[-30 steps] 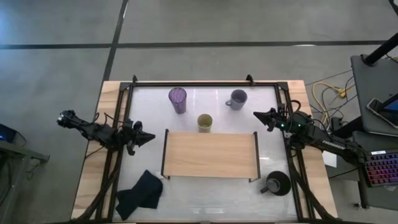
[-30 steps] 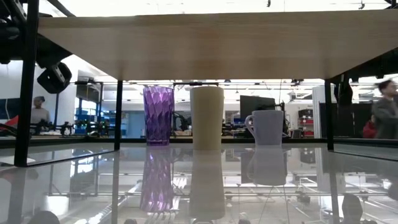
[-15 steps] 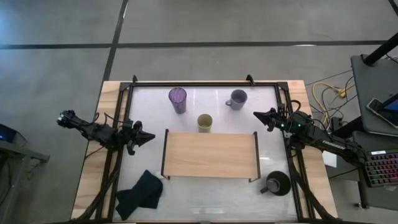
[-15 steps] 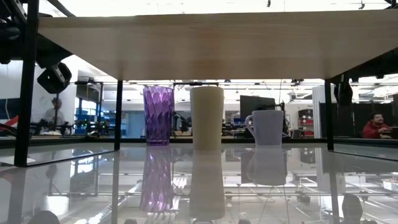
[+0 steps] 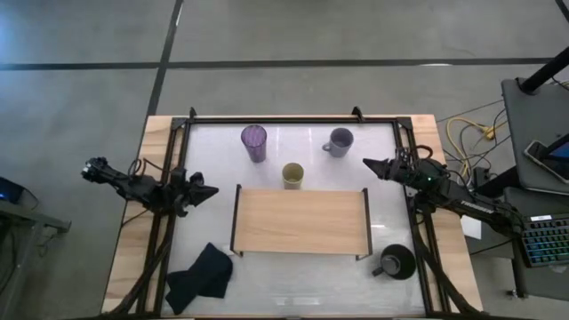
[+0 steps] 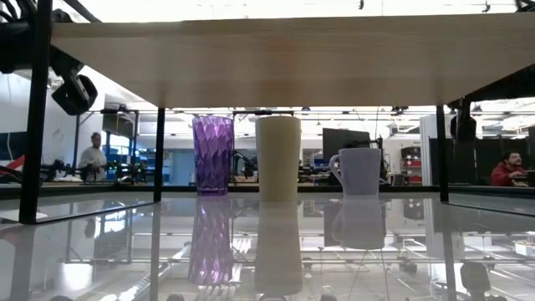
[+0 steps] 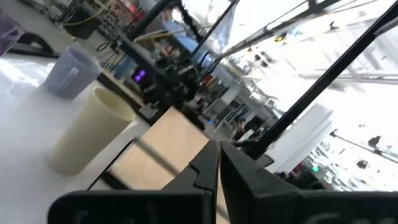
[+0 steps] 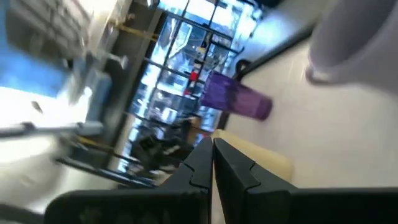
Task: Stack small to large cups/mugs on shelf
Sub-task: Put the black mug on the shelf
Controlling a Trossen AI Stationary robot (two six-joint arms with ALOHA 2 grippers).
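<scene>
The left end effector (image 5: 211, 189) hovered closed and empty beside the bare shelf (image 5: 300, 220). Behind it stood the purple tumbler (image 5: 253, 141), yellow cup (image 5: 292, 174) and lavender mug (image 5: 338, 140); the black mug (image 5: 396, 261) sat on the desk's (image 5: 302, 283) front right. The right end effector (image 5: 367, 164), seemingly closed, held nothing. No stacking had begun.

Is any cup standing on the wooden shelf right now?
No, the shelf top is bare in the high view; the yellow cup stands on the table just beyond it.

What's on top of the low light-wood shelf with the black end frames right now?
Nothing: from above, the light-wood shelf shows a bare board. The pale yellow cup stands on the table just behind it. The space under the board is hidden in the high view.
</scene>
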